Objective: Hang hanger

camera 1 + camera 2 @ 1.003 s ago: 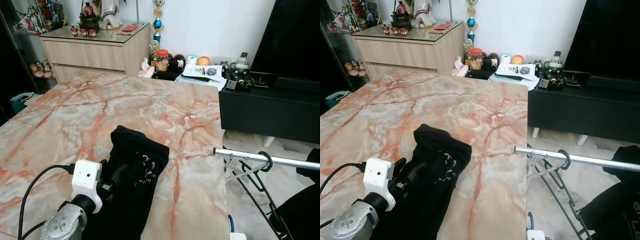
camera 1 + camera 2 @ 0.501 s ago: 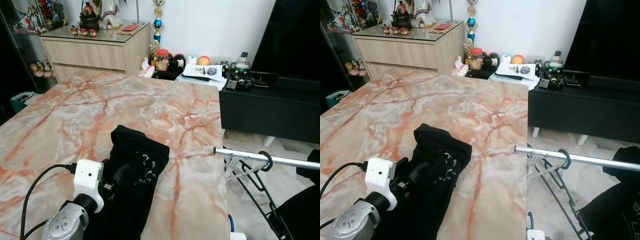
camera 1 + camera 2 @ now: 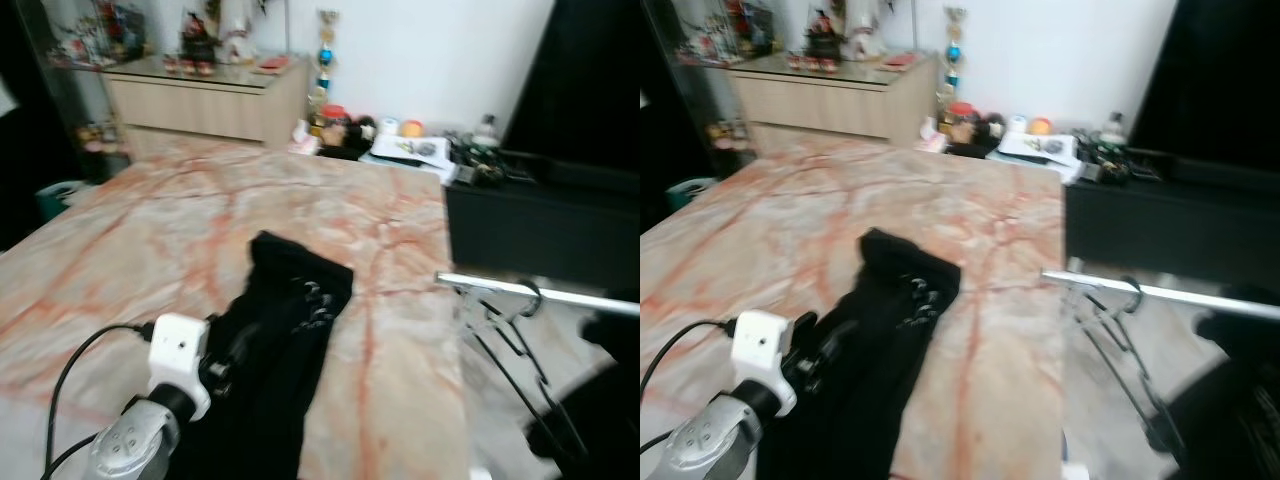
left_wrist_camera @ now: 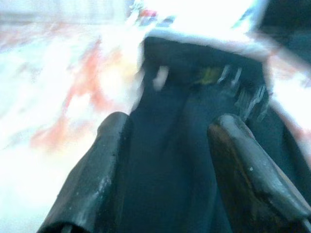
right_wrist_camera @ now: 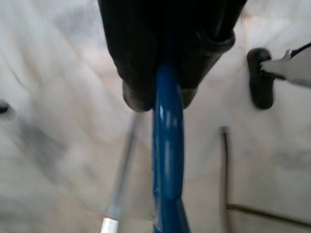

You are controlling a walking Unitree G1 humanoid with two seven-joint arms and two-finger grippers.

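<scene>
Since the earlier frames the whole scene has slid and blurred, which reads as the whole robot moving rather than anything on the table moving; the black garment [image 3: 275, 370] lies in the same place on the marble table [image 3: 150, 230], and the left gripper [image 4: 167, 165] has stayed low over it. In the left wrist view its two fingers [image 4: 95, 174] stand apart, straddling the dark cloth without closing on it. The right gripper [image 5: 165, 90] is clamped together on a blue hanger [image 5: 167, 160], which hangs beyond the fingertips over the pale floor. Off the table's right edge a silver rail [image 3: 540, 295] runs sideways, with a black hook [image 3: 530, 297] of another hanger already looped over it. The blue hanger looks light, rigid and smooth, probably plastic, so it could twist or slip in a pinch; it is best held firmly on a straight stretch near the hook, leaving the hook free to pass over the rail. The garment is soft and limp and would sag from any single hold.
</scene>
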